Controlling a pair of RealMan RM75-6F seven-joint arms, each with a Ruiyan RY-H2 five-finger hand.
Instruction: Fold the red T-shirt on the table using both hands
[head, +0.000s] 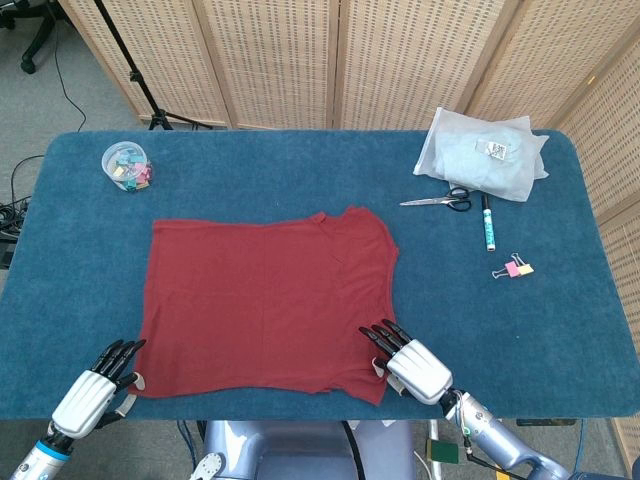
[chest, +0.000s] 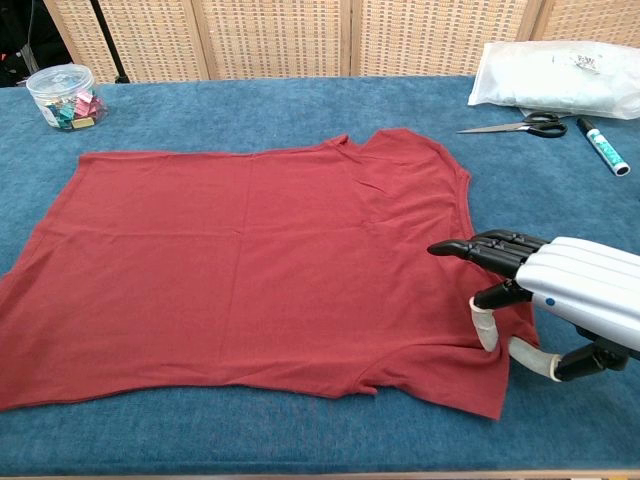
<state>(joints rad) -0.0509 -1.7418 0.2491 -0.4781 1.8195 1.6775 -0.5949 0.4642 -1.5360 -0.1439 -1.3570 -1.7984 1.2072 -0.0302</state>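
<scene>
While the red T-shirt (head: 265, 300) lies flat, the right hand (chest: 560, 290) pinches its near sleeve, and the left hand (head: 95, 390) sits spread beside the hem.

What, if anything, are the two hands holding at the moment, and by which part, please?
The right hand appears to pinch the red T-shirt at its near sleeve. The left hand rests at the shirt's near corner; a hold there cannot be told.

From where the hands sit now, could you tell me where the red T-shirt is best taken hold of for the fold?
Probably by the two near corners of the red T-shirt. It lies flat, so only its edges can be pinched, from the robot's side. The left hand sits by the hem corner, and the right hand rests on the sleeve corner.
</scene>
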